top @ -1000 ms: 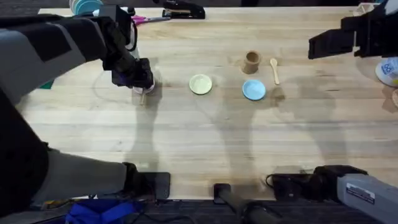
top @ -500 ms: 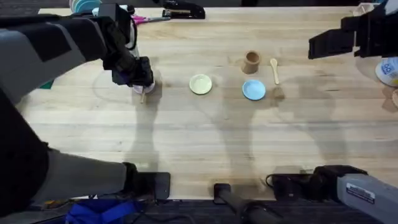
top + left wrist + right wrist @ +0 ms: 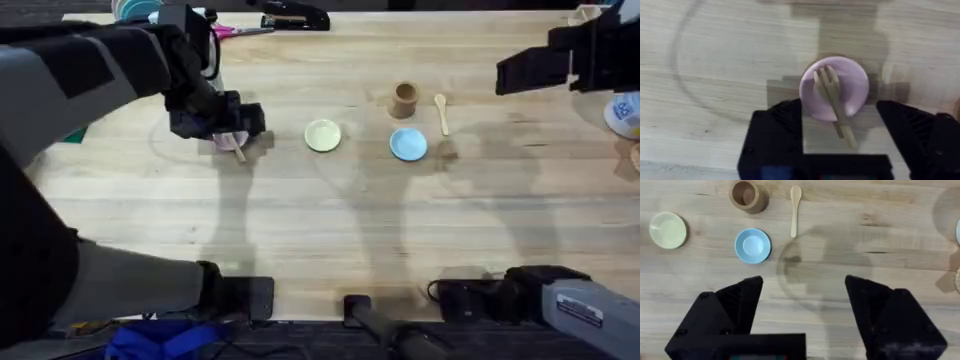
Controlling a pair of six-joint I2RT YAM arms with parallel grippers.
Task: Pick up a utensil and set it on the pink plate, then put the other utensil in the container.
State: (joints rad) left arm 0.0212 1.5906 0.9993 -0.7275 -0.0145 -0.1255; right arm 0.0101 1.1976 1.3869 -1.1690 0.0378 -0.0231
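A robotics lab bench is suggested by a pale wooden table (image 3: 330, 210) at which two robot arms are mounted, with a black stapler (image 3: 295, 17), pink-handled scissors (image 3: 235, 31) and a stack of blue bowls (image 3: 135, 10) left along its far edge.

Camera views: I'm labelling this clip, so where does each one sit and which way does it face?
Overhead: fixed above the arm bases, looking down and forward over the table; both arms show.
Left wrist: looks down on the pink plate holding the fork, between its open fingers.
Right wrist: looks down past open fingers at the spoon, container, blue plate.
Overhead and right wrist share those three.
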